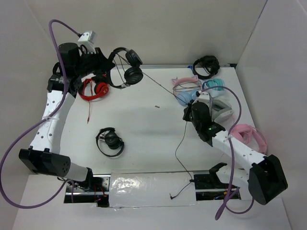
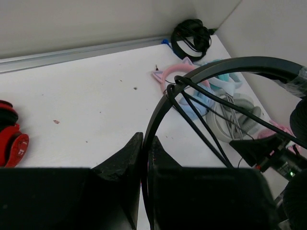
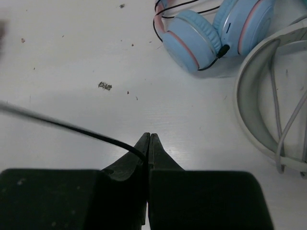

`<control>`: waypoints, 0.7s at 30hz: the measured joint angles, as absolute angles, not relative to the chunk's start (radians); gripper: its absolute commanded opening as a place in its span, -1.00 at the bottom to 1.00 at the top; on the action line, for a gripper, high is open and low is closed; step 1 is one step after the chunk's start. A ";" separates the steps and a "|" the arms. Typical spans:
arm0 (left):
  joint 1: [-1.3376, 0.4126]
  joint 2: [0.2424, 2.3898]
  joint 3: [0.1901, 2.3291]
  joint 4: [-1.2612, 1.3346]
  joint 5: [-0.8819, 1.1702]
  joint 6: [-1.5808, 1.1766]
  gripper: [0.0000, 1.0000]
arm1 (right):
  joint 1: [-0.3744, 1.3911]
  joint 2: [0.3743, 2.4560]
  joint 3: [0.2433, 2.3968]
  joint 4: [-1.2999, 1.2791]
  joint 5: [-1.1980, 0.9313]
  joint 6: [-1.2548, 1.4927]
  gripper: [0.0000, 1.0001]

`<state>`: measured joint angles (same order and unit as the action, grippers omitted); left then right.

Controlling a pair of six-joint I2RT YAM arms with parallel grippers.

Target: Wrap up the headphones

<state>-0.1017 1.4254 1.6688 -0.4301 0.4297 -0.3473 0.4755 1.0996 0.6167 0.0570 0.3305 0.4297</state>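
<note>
The headphones (image 1: 128,68) are black with a thin headband and round earcups, held in the air at the back left. My left gripper (image 1: 110,63) is shut on the headband (image 2: 225,64), which runs between the jaws (image 2: 145,146). A few turns of the cable cross the headband (image 2: 175,89). The thin black cable (image 1: 160,86) stretches right to my right gripper (image 1: 186,115), which is shut on it (image 3: 148,146). From there the cable (image 3: 72,127) hangs down to the jack (image 1: 171,195) at the front edge.
A red-and-black pair (image 1: 93,89) lies below the left gripper and a small black pair (image 1: 110,142) at front left. At the right lie black (image 1: 206,66), pink cat-ear (image 1: 184,82), blue (image 3: 192,38), teal (image 1: 213,85), white (image 3: 254,110) and pink (image 1: 249,134) headphones.
</note>
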 measured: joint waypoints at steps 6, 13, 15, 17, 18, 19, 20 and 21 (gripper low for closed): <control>-0.102 1.491 1.710 -0.485 0.274 -0.401 -1.00 | 0.528 1.008 0.546 0.065 0.249 0.416 -1.00; -0.131 1.631 1.721 -0.545 -0.044 -0.454 -1.00 | 0.785 0.843 0.549 0.010 0.263 0.329 -1.00; -0.147 1.670 1.721 -0.570 -0.100 -0.462 -1.00 | 0.864 0.801 0.571 -0.027 0.307 0.300 -1.00; -0.165 1.715 1.722 -0.598 -0.133 -0.467 -1.00 | 0.954 0.764 0.601 -0.061 0.371 0.265 -1.00; -0.174 1.733 1.720 -0.607 -0.139 -0.466 -1.00 | 0.988 0.751 0.617 -0.073 0.405 0.244 -1.00; -0.187 1.747 1.712 -0.607 -0.148 -0.461 -1.00 | 1.025 0.741 0.633 -0.085 0.440 0.221 -1.00; -0.204 1.758 1.701 -0.606 -0.159 -0.451 -1.00 | 1.053 0.738 0.648 -0.096 0.472 0.191 -1.00; -0.220 1.765 1.689 -0.600 -0.174 -0.442 -1.00 | 1.072 0.738 0.659 -0.104 0.497 0.161 -1.00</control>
